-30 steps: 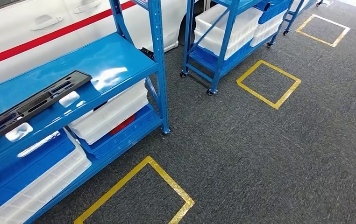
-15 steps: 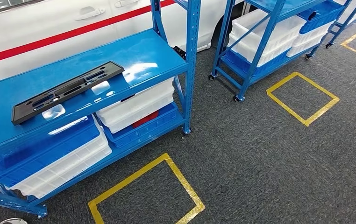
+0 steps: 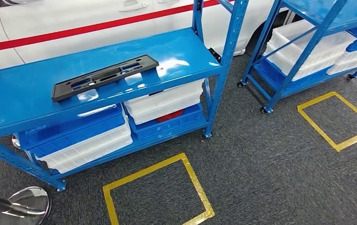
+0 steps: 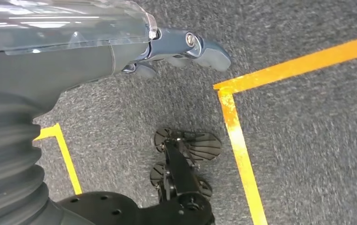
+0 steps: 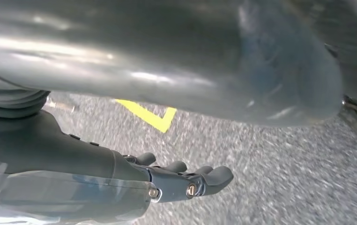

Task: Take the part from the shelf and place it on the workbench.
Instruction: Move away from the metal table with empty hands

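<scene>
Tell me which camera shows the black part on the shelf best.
The head view: the long black part lies flat and whole on the blue shelf. Both wrist views look down at grey carpet and yellow tape, past the left hand and right hand.

readable text: none in any view
part [image 3: 104,77]: no label or marking to be made out
shelf [image 3: 22,96]: no sign or number
white bins [image 3: 165,101]: no lettering legible
</scene>
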Action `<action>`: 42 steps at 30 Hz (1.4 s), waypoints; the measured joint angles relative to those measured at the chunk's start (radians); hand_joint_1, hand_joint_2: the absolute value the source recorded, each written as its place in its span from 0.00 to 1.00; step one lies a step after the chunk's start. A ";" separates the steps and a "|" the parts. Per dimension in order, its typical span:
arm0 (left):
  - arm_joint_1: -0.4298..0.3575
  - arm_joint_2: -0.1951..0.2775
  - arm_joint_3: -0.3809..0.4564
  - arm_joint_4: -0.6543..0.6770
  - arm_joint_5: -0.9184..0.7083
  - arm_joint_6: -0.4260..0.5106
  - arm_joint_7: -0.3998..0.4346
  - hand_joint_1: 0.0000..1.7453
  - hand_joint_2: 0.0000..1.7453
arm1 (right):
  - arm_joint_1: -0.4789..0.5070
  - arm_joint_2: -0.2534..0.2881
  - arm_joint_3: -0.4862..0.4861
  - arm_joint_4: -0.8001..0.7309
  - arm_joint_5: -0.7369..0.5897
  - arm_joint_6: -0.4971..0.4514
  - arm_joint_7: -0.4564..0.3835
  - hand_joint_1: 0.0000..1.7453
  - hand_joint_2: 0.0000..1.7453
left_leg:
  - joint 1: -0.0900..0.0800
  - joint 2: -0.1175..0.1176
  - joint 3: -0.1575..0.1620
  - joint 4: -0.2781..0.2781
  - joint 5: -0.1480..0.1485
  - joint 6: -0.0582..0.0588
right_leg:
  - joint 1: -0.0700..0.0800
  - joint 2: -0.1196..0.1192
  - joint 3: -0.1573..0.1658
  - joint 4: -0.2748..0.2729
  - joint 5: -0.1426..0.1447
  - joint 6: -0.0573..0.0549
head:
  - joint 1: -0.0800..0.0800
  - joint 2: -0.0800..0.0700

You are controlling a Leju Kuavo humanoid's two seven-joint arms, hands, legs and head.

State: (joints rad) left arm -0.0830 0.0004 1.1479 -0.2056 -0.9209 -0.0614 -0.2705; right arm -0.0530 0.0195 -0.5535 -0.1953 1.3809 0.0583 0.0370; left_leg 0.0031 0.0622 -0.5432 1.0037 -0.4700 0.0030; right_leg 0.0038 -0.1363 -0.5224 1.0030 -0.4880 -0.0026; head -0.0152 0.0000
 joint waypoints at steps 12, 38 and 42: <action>-0.003 -0.002 0.000 0.000 -0.007 -0.002 -0.002 0.00 1.00 | 0.006 0.000 -0.015 0.000 -0.011 -0.007 0.000 0.00 0.00 | 0.005 -0.155 -0.005 -0.003 0.020 0.014 | -0.022 0.191 -0.036 0.050 0.005 0.018 | 0.000 0.000; 0.000 -0.004 0.021 0.000 0.010 -0.003 -0.026 0.00 1.00 | 0.001 0.003 -0.198 0.000 -0.168 -0.044 0.101 0.00 1.00 | 0.010 -0.060 0.012 -0.019 0.010 0.022 | -0.019 0.130 -0.153 0.288 -0.119 0.038 | 0.000 0.000; -0.001 -0.008 0.026 0.000 0.018 -0.005 -0.026 0.00 1.00 | 0.002 -0.002 -0.203 -0.001 -0.166 -0.050 0.094 0.00 1.00 | 0.009 -0.071 0.015 -0.011 0.004 0.011 | -0.024 0.136 -0.053 0.076 0.000 0.032 | 0.000 0.000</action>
State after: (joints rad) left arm -0.0843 -0.0076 1.1739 -0.2056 -0.9025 -0.0662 -0.2968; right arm -0.0512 0.0176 -0.7567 -0.1960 1.2150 0.0078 0.1314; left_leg 0.0117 -0.0093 -0.5285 0.9927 -0.4655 0.0139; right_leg -0.0198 -0.0007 -0.5755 1.0792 -0.4885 0.0295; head -0.0153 0.0000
